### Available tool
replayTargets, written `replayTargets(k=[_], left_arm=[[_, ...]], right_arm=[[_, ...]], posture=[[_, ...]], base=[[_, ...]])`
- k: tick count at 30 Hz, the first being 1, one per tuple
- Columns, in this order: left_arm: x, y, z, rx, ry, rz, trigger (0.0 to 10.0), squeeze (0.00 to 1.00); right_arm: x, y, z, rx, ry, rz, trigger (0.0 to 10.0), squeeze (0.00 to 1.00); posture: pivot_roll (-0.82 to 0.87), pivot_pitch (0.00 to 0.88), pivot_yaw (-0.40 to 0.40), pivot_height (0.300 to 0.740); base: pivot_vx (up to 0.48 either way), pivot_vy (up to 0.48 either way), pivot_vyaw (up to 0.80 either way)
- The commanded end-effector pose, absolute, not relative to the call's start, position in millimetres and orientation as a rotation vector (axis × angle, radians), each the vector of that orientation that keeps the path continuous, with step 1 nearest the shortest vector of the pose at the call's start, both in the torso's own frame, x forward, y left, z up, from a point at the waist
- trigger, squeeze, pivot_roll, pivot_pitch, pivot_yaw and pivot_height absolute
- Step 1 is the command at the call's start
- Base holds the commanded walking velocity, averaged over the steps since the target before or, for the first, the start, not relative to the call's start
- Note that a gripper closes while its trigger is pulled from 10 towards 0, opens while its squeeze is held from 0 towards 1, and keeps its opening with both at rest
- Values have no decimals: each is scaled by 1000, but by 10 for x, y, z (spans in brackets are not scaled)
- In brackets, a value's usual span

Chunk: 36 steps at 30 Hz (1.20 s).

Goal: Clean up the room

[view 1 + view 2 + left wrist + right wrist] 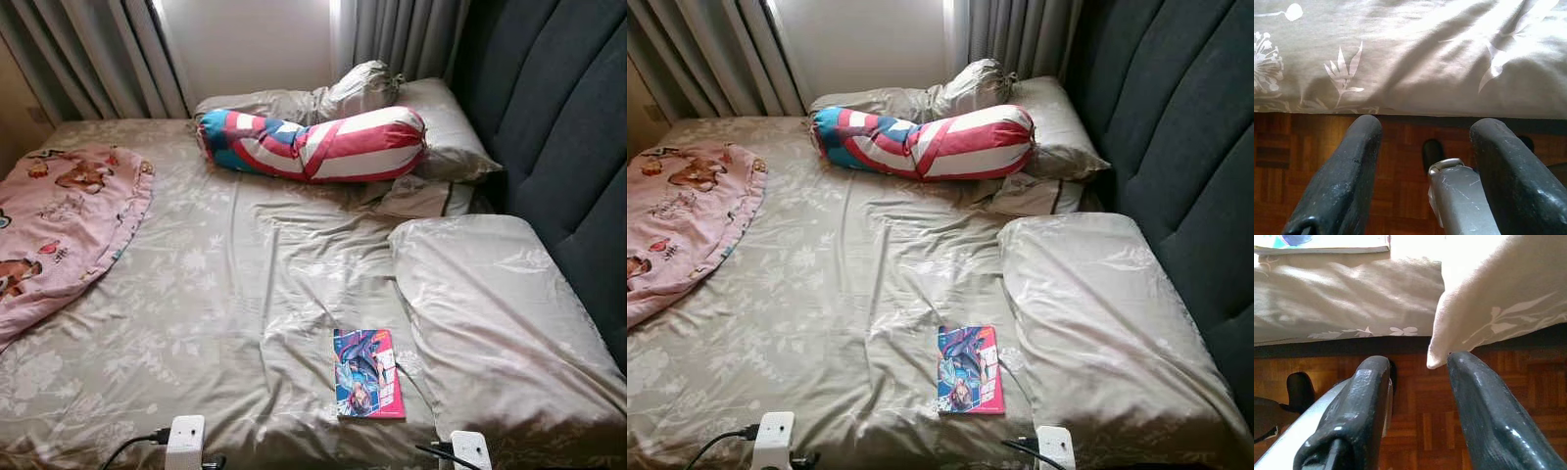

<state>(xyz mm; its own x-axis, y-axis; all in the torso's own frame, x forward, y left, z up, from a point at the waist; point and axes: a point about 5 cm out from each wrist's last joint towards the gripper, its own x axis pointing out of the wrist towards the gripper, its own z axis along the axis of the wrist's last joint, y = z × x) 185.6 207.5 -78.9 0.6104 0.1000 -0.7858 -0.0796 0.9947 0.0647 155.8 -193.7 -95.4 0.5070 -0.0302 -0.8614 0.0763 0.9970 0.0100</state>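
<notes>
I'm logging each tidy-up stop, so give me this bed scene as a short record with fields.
surface: bed with floral grey sheet
book: comic book flat near the side edge, beside the large pillow
bolster: red, white and blue bolster lying across the far end
blanket: pink blanket on the robot's left
left gripper: open, low by the bed edge, above wooden floor
right gripper: open, below the pillow corner

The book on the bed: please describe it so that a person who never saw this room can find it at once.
Start from the large bed with its beige flower-patterned sheet and go to its near edge. There, just beside the big beige pillow on the headboard side, lies the book, flat and face up. Its pink and blue cartoon cover is the only bright, hard-edged thing among the plain bedding around it.
</notes>
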Motion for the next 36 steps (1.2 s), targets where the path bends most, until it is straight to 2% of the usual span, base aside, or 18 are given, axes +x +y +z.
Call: replayTargets(k=[1,6,11,14,18,26,36], left_arm=[[1839,2092,-797,35,924,97,10000,0],[1853,2085,-792,30,920,98,10000,0],[1857,2076,-792,24,922,103,10000,0],[1861,2067,-793,23,924,104,10000,0],[1854,2073,-797,24,930,105,10000,0],[1755,2168,-825,28,954,117,10000,0],[1727,2203,-831,33,961,122,10000,0]], right_arm=[[1568,-1939,-950,43,1039,-57,10000,0],[1581,-1945,-943,33,1032,-53,10000,0],[1598,-1950,-934,-56,1030,-5,10000,0],[1625,-1922,-928,-74,1026,2,10000,0],[1622,-1905,-933,-51,1033,-8,10000,0],[1630,-1892,-932,-24,1031,-19,10000,0],[1617,-1882,-940,-80,1045,12,10000,0]], posture=[[-110,11,7,740],[-109,14,6,740],[-106,16,6,740],[-105,21,4,740],[-104,22,3,740],[-104,24,2,740],[-101,22,3,740]], base=[[0,0,0],[0,0,0],[0,0,0],[0,0,592],[0,257,741],[0,270,0],[0,307,0]])
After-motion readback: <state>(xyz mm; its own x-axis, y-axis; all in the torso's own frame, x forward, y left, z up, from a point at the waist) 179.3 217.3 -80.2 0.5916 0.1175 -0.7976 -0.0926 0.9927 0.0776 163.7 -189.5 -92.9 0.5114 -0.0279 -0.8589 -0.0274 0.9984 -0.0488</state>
